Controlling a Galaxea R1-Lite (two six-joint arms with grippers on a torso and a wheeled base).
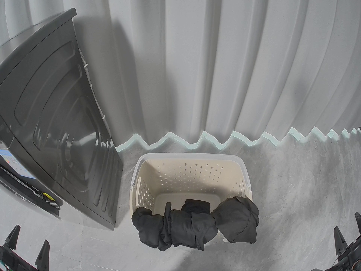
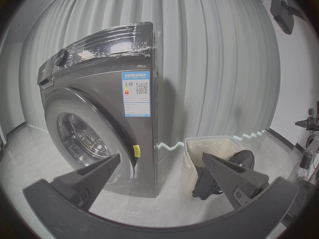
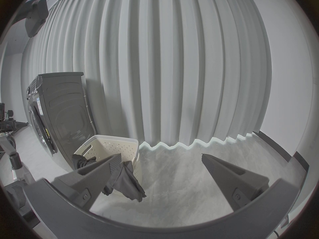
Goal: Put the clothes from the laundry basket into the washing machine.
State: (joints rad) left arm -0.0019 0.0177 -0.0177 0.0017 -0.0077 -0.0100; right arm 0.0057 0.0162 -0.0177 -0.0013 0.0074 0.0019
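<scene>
Two claws sit nearest the viewer at the bottom of the head view: the left gripper point(image 1: 29, 241) at 7 o'clock and the right gripper point(image 1: 348, 226) at 4 o'clock, each with its fingers spread apart and holding nothing. Between them, at 6 o'clock, a cream perforated laundry basket point(image 1: 188, 156) stands on a pale marbled floor point(image 1: 301, 192). Dark clothes point(image 1: 195, 224) lie bunched over its near rim, partly hanging outside. At 9 o'clock a grey washing machine point(image 1: 56, 125) stands just beside the basket, its side panel turned toward it. The left wrist view shows the machine's round door point(image 2: 83, 138) on its front face, and it stands ajar. A white pleated curtain point(image 1: 225, 57) hangs behind everything at 12 o'clock. No garment is in the machine, so the step in hand looks like the first pick. To do it well, a claw should close on the thick middle of the bundle, not a loose edge, and lift straight up until the cloth clears the rim, so the basket is not dragged. The door likely needs opening wider before anything is carried across.
</scene>
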